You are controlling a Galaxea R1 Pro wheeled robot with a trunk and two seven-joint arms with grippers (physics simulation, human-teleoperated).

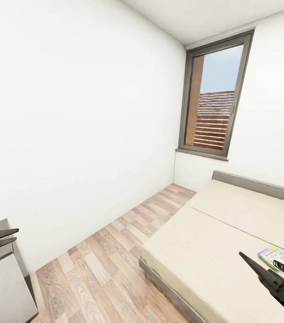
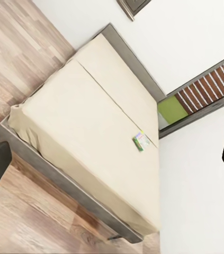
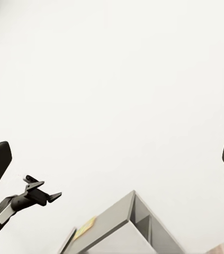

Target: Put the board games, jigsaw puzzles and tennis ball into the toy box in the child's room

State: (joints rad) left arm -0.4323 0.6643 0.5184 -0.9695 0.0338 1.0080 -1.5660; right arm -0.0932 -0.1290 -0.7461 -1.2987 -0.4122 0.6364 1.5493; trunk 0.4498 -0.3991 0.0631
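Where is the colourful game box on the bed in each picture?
Head view: the game box lies on the bed, low at the right, beside the right arm.
Left wrist view: the game box is a small green patch on the bed, near its wall-side edge.
Right wrist view: this camera faces a white wall and a grey cabinet.
Shared landmark: the beige bed.

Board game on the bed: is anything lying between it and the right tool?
Nothing visible does. The board game lies flat on the bed, near its far side, with bare mattress around it. The right tool hangs just in front of it, partly overlapping it in the head view.
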